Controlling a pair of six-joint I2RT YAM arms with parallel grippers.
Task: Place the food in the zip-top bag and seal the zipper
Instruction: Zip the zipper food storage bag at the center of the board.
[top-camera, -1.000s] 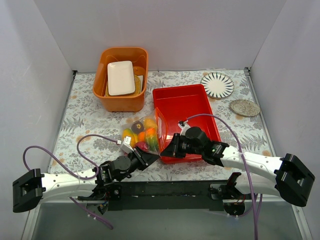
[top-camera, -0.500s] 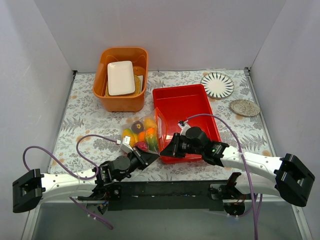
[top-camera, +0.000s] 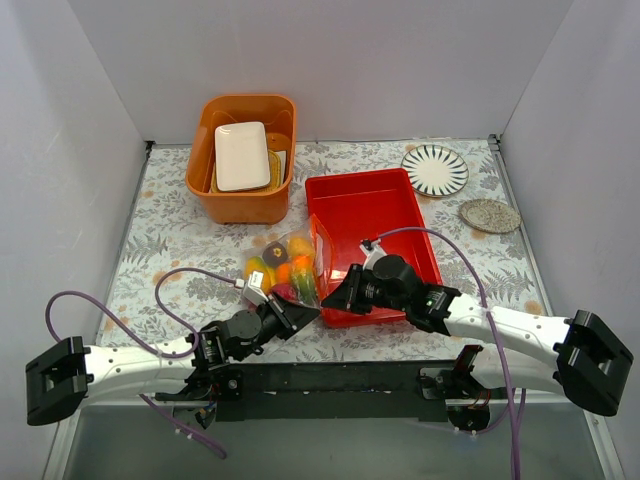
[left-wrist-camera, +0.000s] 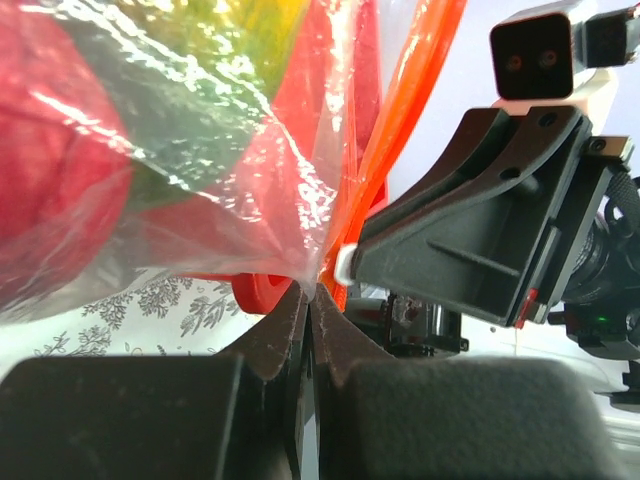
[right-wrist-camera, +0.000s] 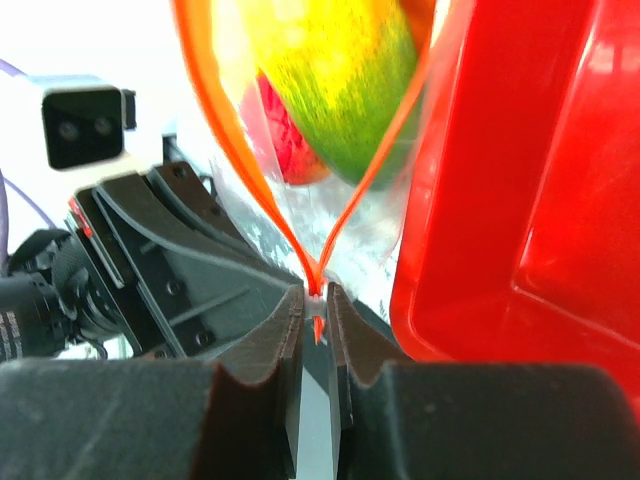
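The clear zip-top bag (top-camera: 290, 262) lies left of the red tray and holds the toy fruit: mangoes, an orange, a dark ball. My left gripper (top-camera: 304, 312) is shut on the bag's near corner; in the left wrist view (left-wrist-camera: 312, 292) the clear film is pinched between the jaws. My right gripper (top-camera: 330, 305) is shut on the near end of the orange-red zipper (right-wrist-camera: 318, 295); in the right wrist view the two strips part above the jaws in a V. A red-green-yellow mango (right-wrist-camera: 345, 85) shows through the mouth.
A red tray (top-camera: 345, 195) stands right of the bag, its corner beside both grippers. An orange bin (top-camera: 205, 185) with a white dish stands at the back left. A striped plate (top-camera: 435, 170) and a speckled disc (top-camera: 490, 215) lie at the back right.
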